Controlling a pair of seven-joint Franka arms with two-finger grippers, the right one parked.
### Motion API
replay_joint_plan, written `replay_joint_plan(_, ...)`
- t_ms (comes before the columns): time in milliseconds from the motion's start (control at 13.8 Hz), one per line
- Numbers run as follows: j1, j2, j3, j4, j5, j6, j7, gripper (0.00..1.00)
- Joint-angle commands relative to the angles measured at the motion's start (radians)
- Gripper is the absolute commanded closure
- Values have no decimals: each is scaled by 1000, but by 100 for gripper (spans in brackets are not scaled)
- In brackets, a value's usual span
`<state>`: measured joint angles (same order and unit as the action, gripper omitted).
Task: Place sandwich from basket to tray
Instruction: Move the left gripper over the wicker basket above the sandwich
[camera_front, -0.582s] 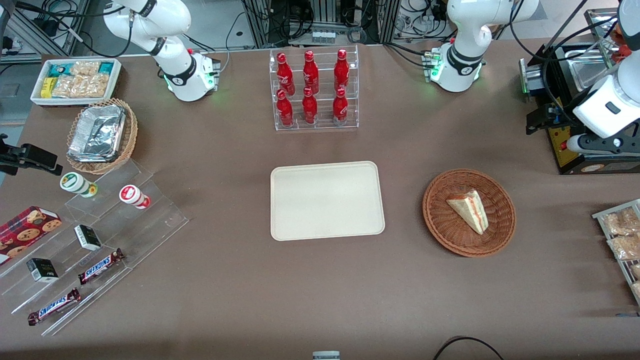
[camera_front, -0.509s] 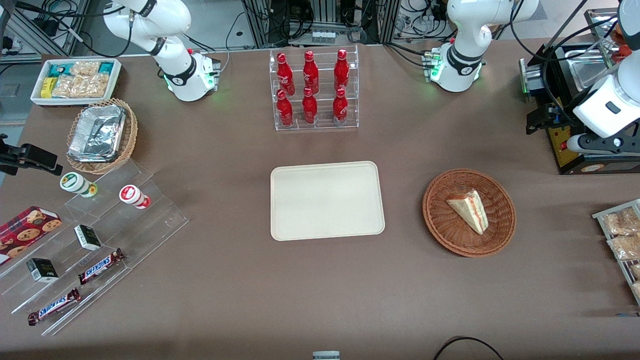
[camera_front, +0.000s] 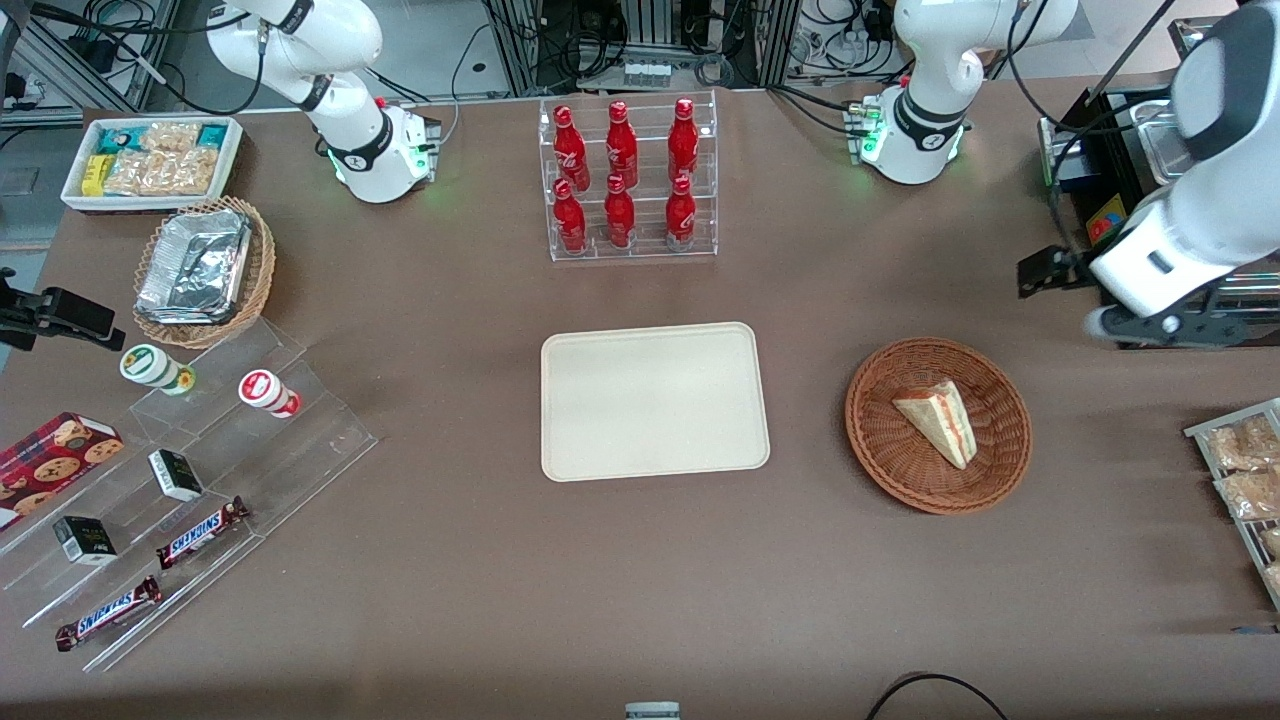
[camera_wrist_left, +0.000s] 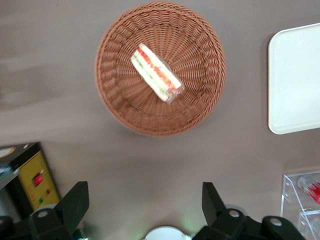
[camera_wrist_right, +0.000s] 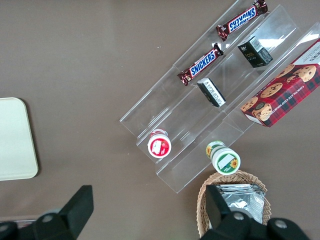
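Gripper (camera_wrist_left: 142, 201) up over table (camera_front: 600, 580) at working arm's end, fingers spread. Black box with yellow panel (camera_wrist_left: 34, 181) just beside it. Rack of snack packets (camera_front: 1240, 470) near gripper, closer to front camera. Clear rack of six red bottles (camera_front: 630, 180) well apart from gripper, mid-table. Farthest from gripper, at parked arm's end: white snack bin (camera_front: 150, 160), tan foil basket (camera_front: 205, 270), stepped clear display (camera_front: 200, 480) with Snickers bars (camera_front: 200, 532), cookie box (camera_front: 55, 455).

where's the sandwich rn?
The sandwich lies in the basket, beside the tray toward the working arm's end of the table. The open hand is above the table, apart from the basket.
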<state>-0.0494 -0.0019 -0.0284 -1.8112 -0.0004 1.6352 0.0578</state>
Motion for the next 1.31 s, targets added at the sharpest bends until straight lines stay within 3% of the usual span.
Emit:
replay_joint_plan(0, -9, -15, -2, -164, -6, 185, -3, 0)
replay_joint_plan(291, -10, 16, -2, -336, -6, 463, -13, 0)
replay_joint_plan(582, -10, 63, -2, -355, -6, 537, -162, 0)
replay_joint_plan(1164, -70, 158, -2, -355, -3, 698, -950, 0)
replay_joint_plan(1236, -76, 164, -2, -355, -3, 709, -984, 0)
